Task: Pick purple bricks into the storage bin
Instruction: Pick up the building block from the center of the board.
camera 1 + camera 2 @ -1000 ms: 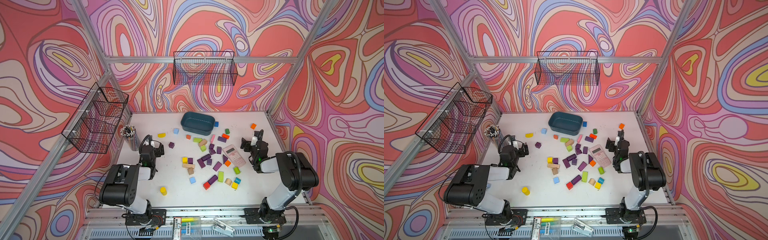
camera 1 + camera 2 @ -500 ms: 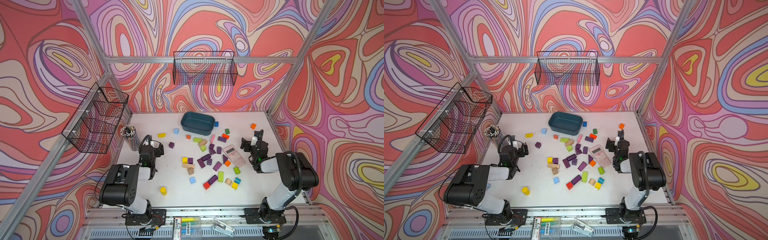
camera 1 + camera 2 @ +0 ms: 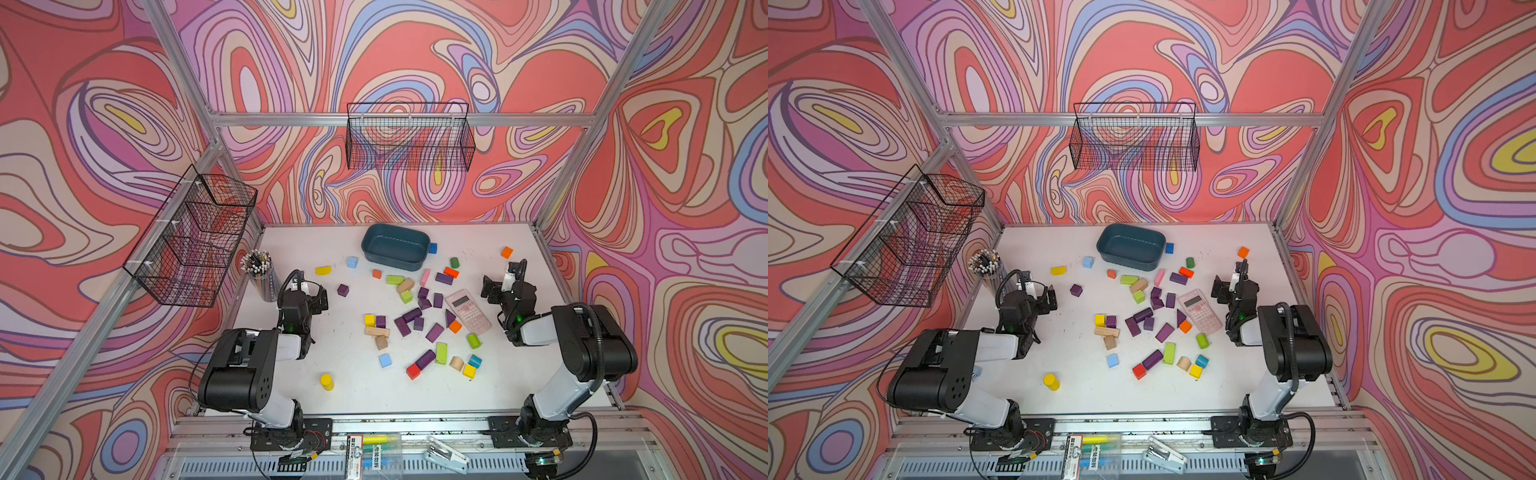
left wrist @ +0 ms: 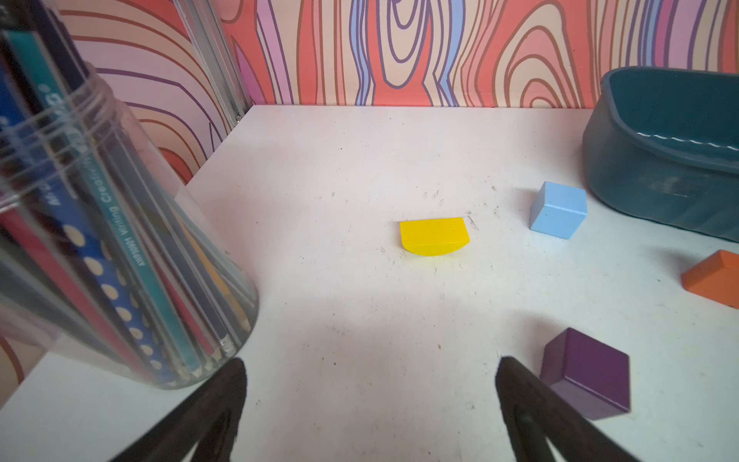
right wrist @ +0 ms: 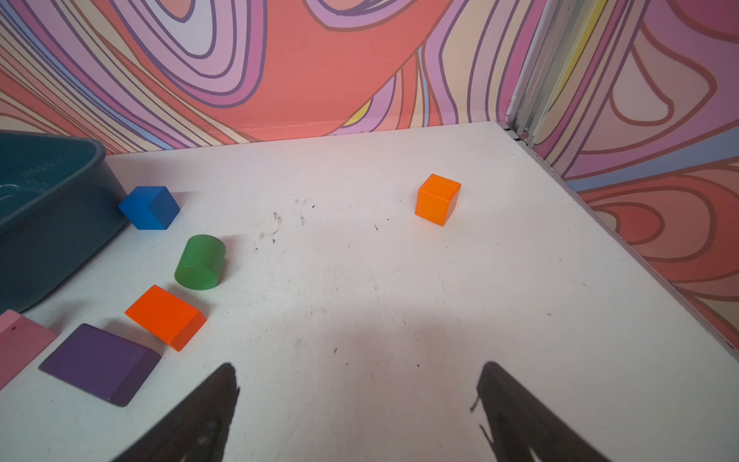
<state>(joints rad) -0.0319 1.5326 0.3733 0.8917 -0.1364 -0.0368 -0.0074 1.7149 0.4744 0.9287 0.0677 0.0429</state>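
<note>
The teal storage bin (image 3: 395,247) (image 3: 1130,245) stands empty at the back middle of the white table. Several purple bricks (image 3: 417,320) lie mixed with other coloured blocks in the table's middle. One purple cube (image 3: 343,289) (image 4: 586,372) sits apart, just beside one finger of my left gripper (image 3: 312,293) (image 4: 370,368), which is open and holds nothing. A flat purple bar (image 3: 444,278) (image 5: 98,362) lies near the bin. My right gripper (image 3: 498,282) (image 5: 358,372) hangs open over bare table at the right, empty.
A clear cup of pencils (image 3: 259,274) (image 4: 100,240) stands close beside my left gripper. A pink calculator (image 3: 467,311) lies by the brick cluster. A yellow half-round (image 4: 434,236), light blue cube (image 4: 558,210), green cylinder (image 5: 200,262) and orange cube (image 5: 438,199) lie scattered. Wire baskets (image 3: 409,137) hang on the walls.
</note>
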